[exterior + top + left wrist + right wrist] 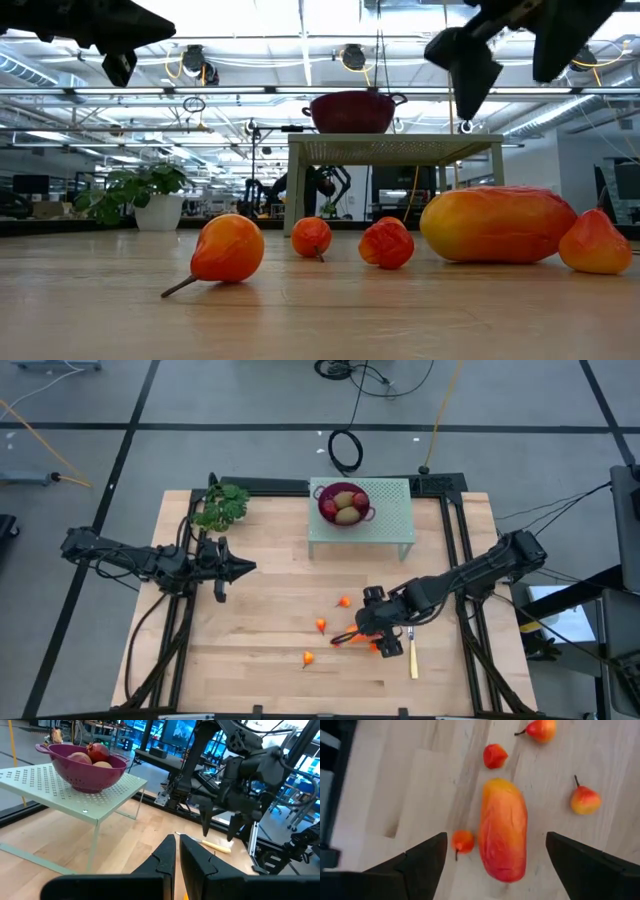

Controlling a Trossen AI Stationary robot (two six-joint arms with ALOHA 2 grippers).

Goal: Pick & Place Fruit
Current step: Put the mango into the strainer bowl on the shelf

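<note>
Fruit in small plastic pieces is split between two places: a dark red ball and pale olive-brown ovals sit in the magenta metal colander [344,504] on the pale green perforated stand [390,525] at the far side of the light wooden table [250,650], while the large elongated orange-red piece [503,829] and several tiny orange-red pear-shaped pieces lie loose on the boards. The right gripper [492,857] hovers directly above the elongated piece with its two dark fingers spread wide, one on each side of it, holding nothing. One tiny orange-red fruit [463,841] lies touching or just beside the long piece, between it and one finger, so a descent from here could trap or flick it away (these little ones look round enough to roll). The long piece is smooth and rounded, so a squeeze off its widest part could spin it or squirt it out across the table. A slim yellow-handled fork [412,660] lies just beside the gripper, where a finger could knock it. The left gripper [240,568] waits well apart, near the leafy green bunch [222,508], with its fingers [165,857] pressed together and nothing between them. If carried, the long fruit could clip the colander rim or topple fruit already inside.
</note>
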